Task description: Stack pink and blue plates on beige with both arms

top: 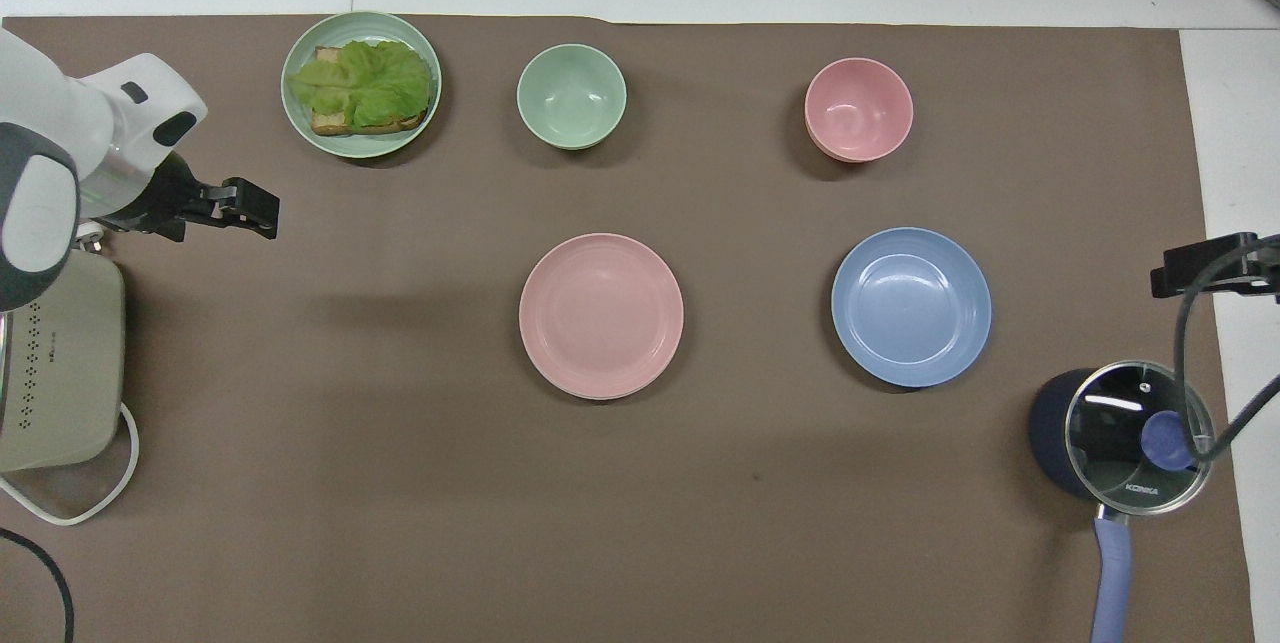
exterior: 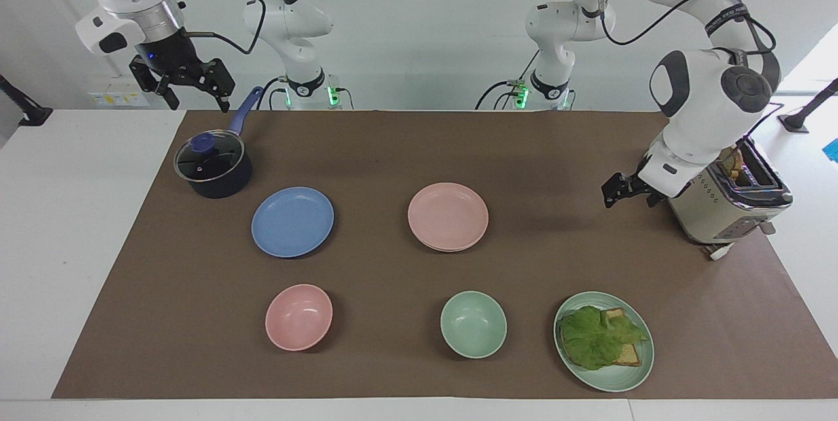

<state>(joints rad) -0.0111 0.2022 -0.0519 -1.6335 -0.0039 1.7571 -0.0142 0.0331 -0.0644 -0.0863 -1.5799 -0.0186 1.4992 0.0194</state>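
left gripper (exterior: pixel 622 188): empty, fingers apart, up over the brown mat (exterior: pixel 393 146) just beside the toaster (exterior: pixel 727 201) at the left arm's end of the counter (exterior: pixel 65 244)
right gripper (exterior: pixel 183 84): empty, fingers apart, raised over the counter's edge at the right arm's end, near the saucepan (exterior: pixel 213 165); this arm waits
pink plate (exterior: pixel 448 216): flat on the mat mid-counter, well apart from the left gripper
blue plate (exterior: pixel 292 221): alone on the mat beside the pink plate, toward the right gripper's end, near the saucepan
beige plate: cannot pick it out for sure
pink bowl (exterior: pixel 298 317): farther from the robots than the blue plate
green bowl (exterior: pixel 473 324): farther from the robots than the pink plate
green plate (exterior: pixel 628 378): holds lettuce and bread, farther out than the left gripper
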